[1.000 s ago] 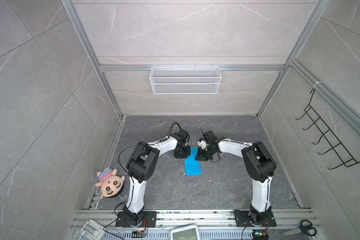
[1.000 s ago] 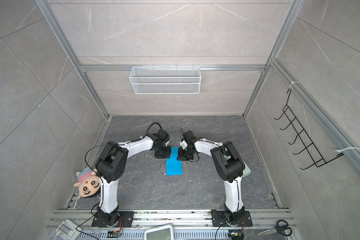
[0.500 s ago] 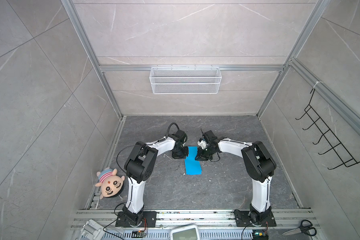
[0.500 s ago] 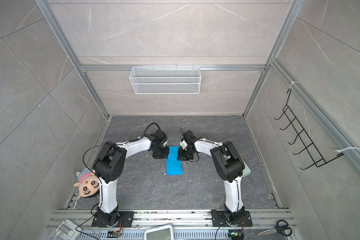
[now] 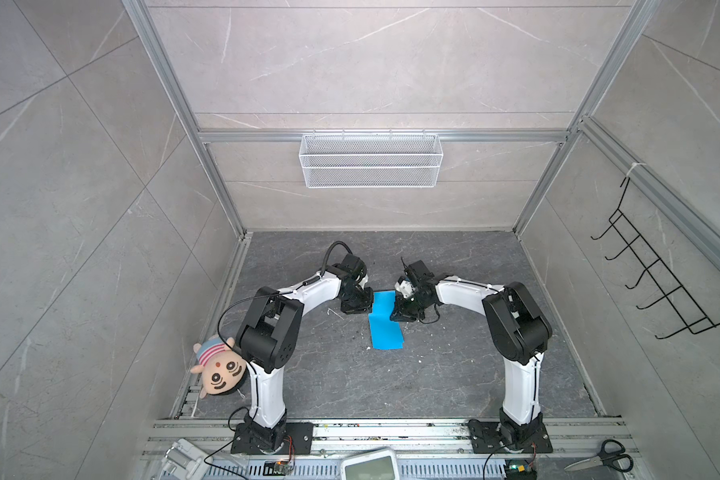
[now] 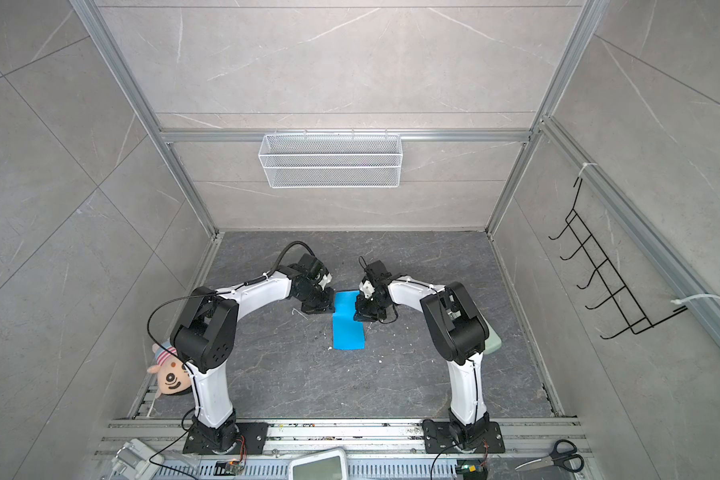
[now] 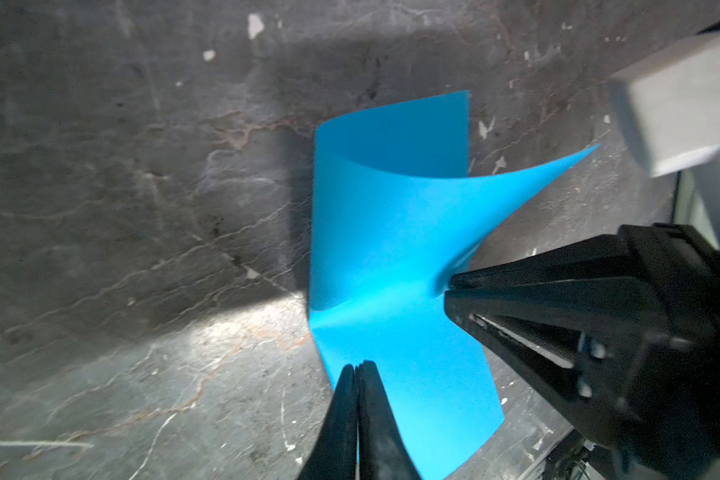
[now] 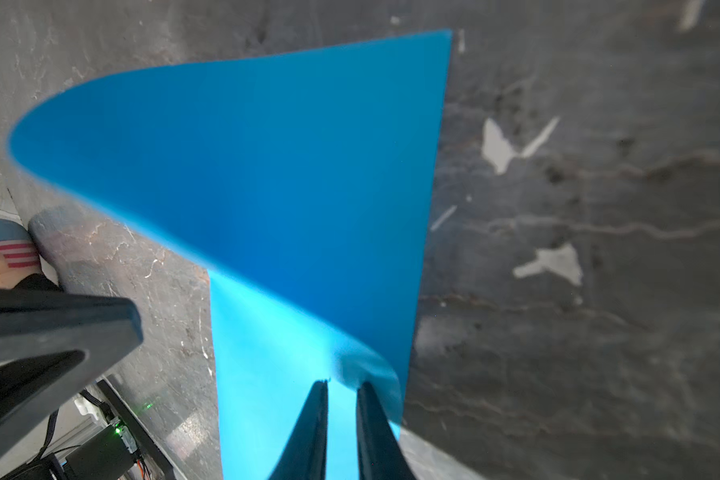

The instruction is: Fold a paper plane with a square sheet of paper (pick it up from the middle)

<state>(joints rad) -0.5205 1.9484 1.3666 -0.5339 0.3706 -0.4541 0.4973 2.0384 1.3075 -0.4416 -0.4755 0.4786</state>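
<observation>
Bright sky-blue square paper sheet (image 5: 385, 332): half curled over.
Left tool (image 7: 357, 368): closed tight at its edge.
Right tool (image 8: 344, 382): slightly open, pressing on the sheet.

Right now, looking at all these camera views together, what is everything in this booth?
square sheet of paper: one, sky-blue, centre of the floor, one side curled up.
wire basket: one, white, back wall.
hook rack: one, black, right wall.
plush doll: one, peach with striped cap, floor's left edge.
scissors: one pair, black-handled, front right.
screen device: one, white, front middle.
white scraps: several, scattered on the floor.
arms: two, white and black, left and right.
left tool: one, black, shut, beside the sheet.
right tool: one, black, slightly open on the sheet's edge.
</observation>
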